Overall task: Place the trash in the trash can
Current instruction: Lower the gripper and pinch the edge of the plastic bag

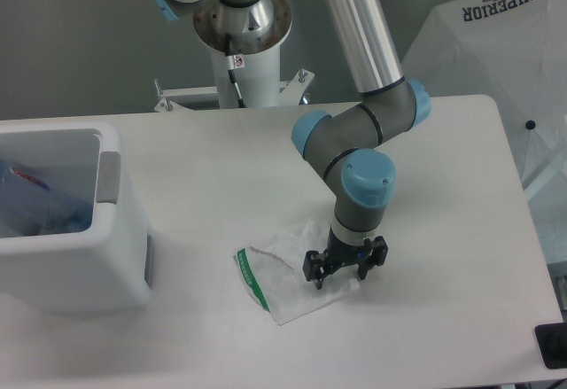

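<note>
The gripper (345, 267) hangs low over the right edge of the crinkled translucent wrapper (285, 269), its jaws spread apart and pointing down at the plastic; whether they touch it cannot be told. The wrapper lies flat on the white tabletop (221, 159), its green edge strip on the left side, well apart from the trash can (106, 229); the bin stands at the left edge of the tabletop, a grey panel on its right wall, and the bottle (40, 203) with its purple-blue label lies inside it.
</note>
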